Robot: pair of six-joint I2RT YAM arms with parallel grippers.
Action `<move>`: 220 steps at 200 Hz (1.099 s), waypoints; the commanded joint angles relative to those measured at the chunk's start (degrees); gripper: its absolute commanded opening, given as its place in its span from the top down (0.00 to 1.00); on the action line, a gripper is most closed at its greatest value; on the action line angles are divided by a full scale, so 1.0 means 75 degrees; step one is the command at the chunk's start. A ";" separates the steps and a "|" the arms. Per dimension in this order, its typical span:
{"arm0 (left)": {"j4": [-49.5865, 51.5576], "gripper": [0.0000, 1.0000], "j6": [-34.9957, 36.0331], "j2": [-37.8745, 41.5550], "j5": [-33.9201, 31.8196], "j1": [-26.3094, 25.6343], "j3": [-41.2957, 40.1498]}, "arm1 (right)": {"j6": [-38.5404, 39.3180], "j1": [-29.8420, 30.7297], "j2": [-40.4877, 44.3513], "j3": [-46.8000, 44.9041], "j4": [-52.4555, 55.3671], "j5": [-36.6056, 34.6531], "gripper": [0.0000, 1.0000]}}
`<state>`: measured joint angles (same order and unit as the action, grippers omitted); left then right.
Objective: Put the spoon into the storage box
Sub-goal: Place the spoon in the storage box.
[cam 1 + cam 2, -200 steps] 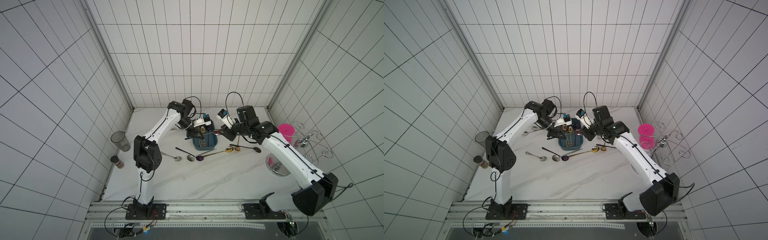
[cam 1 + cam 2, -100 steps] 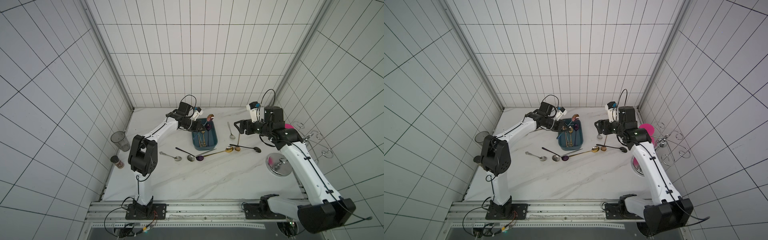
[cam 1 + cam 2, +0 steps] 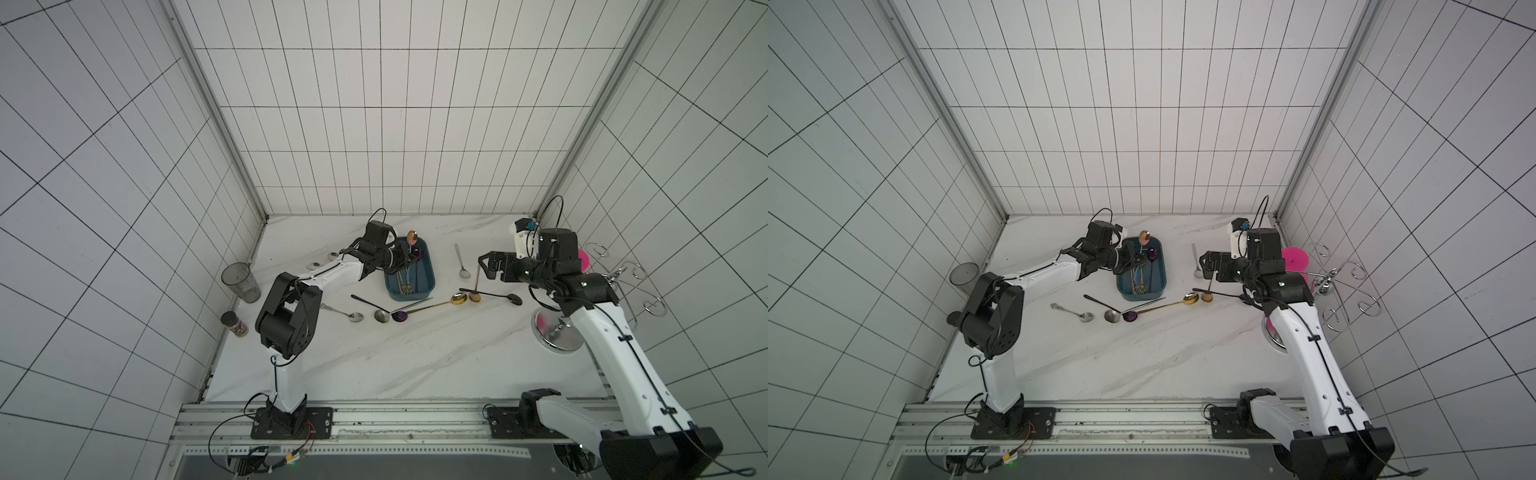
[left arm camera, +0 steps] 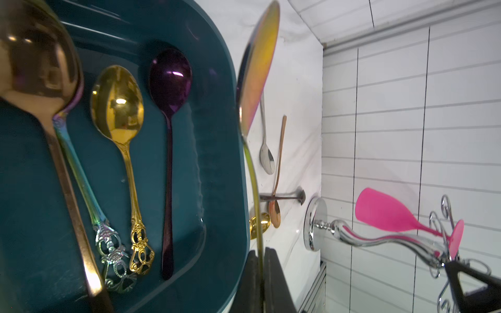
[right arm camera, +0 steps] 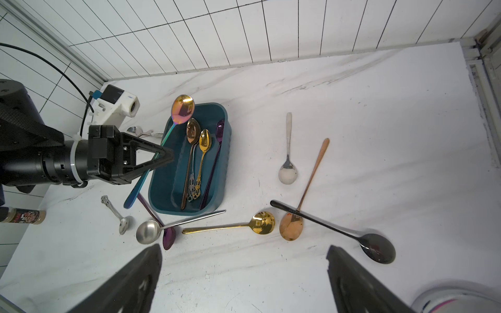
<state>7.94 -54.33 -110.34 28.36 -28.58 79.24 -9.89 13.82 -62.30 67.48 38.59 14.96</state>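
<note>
Loose spoons lie on the marble table (image 3: 374,365): a gold spoon (image 5: 261,222), a copper spoon (image 5: 291,229), and a black spoon (image 5: 378,248) whose handle crosses the copper one. The right gripper (image 5: 244,253) hangs over the table near them, jaws spread wide and holding nothing. Beyond, the storage box (image 5: 162,187) sits flat with four spoons lying lengthwise inside. The left gripper (image 5: 165,157) is clamped on the handle of the iridescent spoon (image 5: 183,109). This spoon is held tilted in the air alongside the box rim facing the left arm, bowl raised at the far corner, not inside the box.
</note>
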 commanded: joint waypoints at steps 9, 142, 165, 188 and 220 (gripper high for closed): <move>-0.0451 1.00 -0.0881 -0.0145 -0.1328 -0.0100 0.0112 | -0.0126 -0.0097 0.0351 -0.0383 0.0383 -0.0147 0.02; -0.0059 1.00 -0.0385 -0.1699 -0.2538 -0.0854 0.1076 | -0.0415 -0.0132 0.0757 -0.1409 0.0910 0.0223 0.01; -0.0037 1.00 -0.0353 -0.1909 -0.2630 -0.0921 0.1219 | -0.0416 -0.0132 0.0740 -0.1503 0.0894 0.0238 0.01; -0.0010 0.99 -0.0283 -0.1954 -0.2657 -0.0949 0.1247 | -0.0519 -0.0134 0.0602 -0.1625 0.0859 0.0352 0.00; 0.0130 0.79 -0.0266 -0.1793 -0.2817 -0.0969 0.1150 | -0.0806 -0.0132 0.0283 -0.1854 0.0621 0.0476 0.04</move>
<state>8.08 -57.67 -123.63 9.21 -35.62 87.11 -13.69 13.45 -58.43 56.12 44.40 17.15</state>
